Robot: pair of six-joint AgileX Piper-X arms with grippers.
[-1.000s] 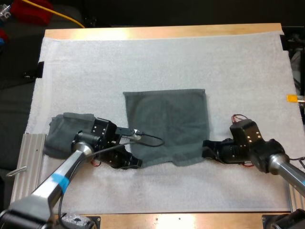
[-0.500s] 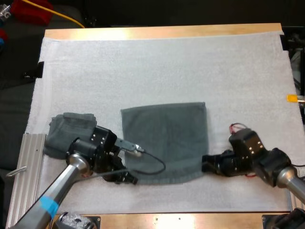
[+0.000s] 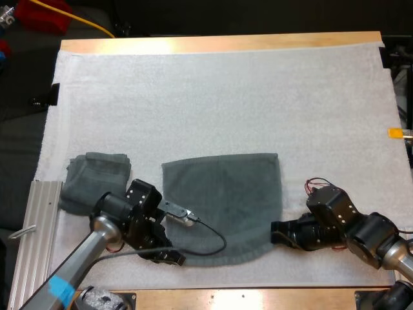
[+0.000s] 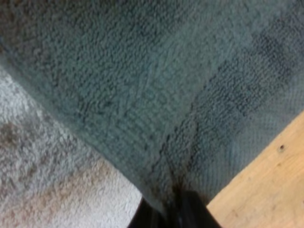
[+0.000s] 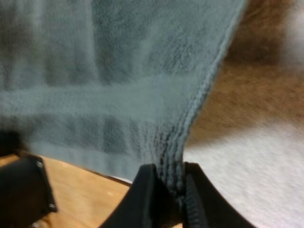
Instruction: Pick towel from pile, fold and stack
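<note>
A dark grey-green towel (image 3: 222, 200) lies with its far part on the white mat and its near edge held up near the table's front edge. My left gripper (image 3: 173, 256) is shut on its near left corner, and in the left wrist view the cloth (image 4: 142, 95) bunches into my left gripper (image 4: 173, 209). My right gripper (image 3: 276, 234) is shut on the towel's near right corner; the right wrist view has the towel's hem (image 5: 166, 118) pinched between the black fingers (image 5: 152, 194). A folded towel (image 3: 95, 179) rests at the mat's left side, just behind my left arm.
The wooden table front edge (image 3: 258, 298) runs just under the towel's near hem. A metal rail (image 3: 29, 226) lies along the mat's left side. The white mat (image 3: 219, 97) stretches bare behind the towel.
Both grippers have pulled the towel toward the table's front edge, staying shut on its near corners. The towel's far edge has slid nearer by a good stretch; the folded towel has stayed put.
</note>
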